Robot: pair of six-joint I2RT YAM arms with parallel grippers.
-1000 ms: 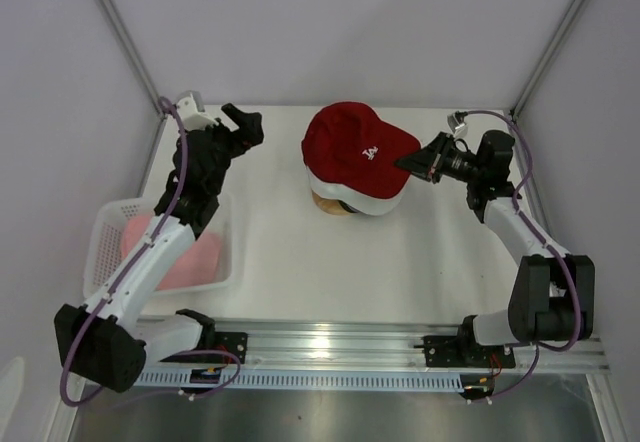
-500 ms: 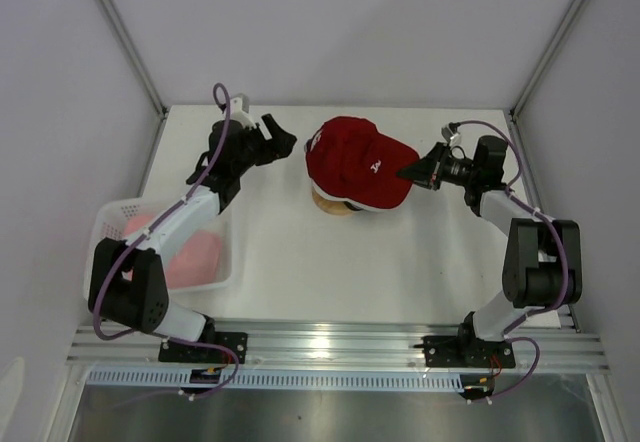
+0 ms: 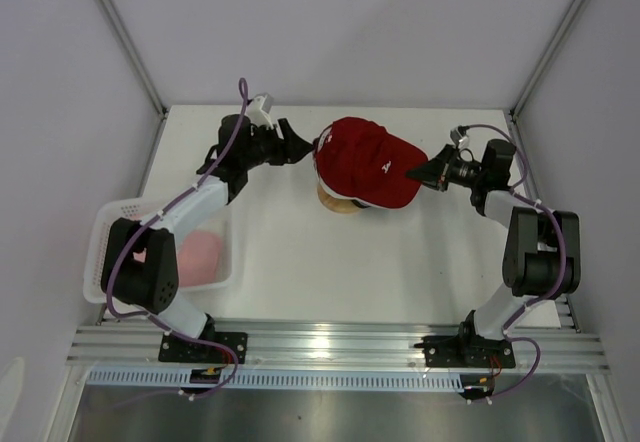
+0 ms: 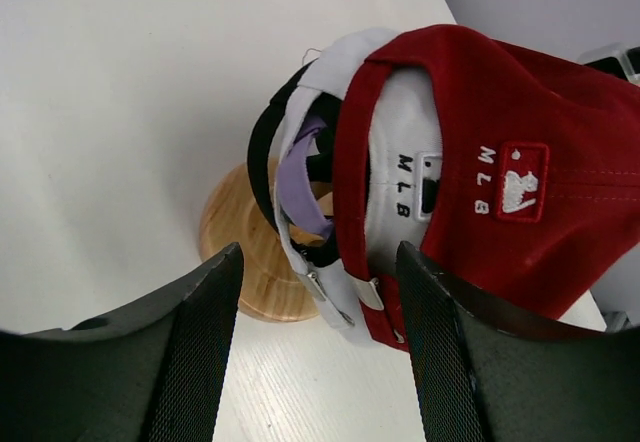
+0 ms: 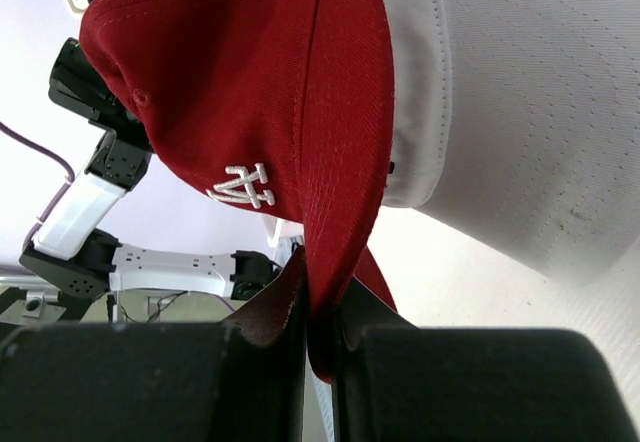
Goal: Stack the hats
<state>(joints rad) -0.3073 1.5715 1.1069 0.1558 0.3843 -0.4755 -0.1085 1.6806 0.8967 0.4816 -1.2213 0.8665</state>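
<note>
The red hat (image 3: 368,160) with a white logo lies on top of the stack on the round wooden stand (image 3: 335,202). My right gripper (image 3: 415,174) is shut on its brim (image 5: 345,162); the white hat (image 5: 520,92) shows under it. My left gripper (image 3: 305,150) is open, just behind the stack's rear straps. In the left wrist view its fingers (image 4: 195,362) frame the red hat's back (image 4: 520,132), the white hat's strap (image 4: 300,252), the lavender hat (image 4: 300,177) and the stand (image 4: 235,262). The pink hat (image 3: 200,257) lies in the basket.
The white mesh basket (image 3: 100,252) stands at the table's left edge, beside the left arm. Grey walls and metal posts close in the table at the back and sides. A rail with the arm bases runs along the near edge.
My left gripper has swung right, from the back left corner to the rear of the stack. The red hat has come down lower over the white hat; my right gripper still holds the brim.
</note>
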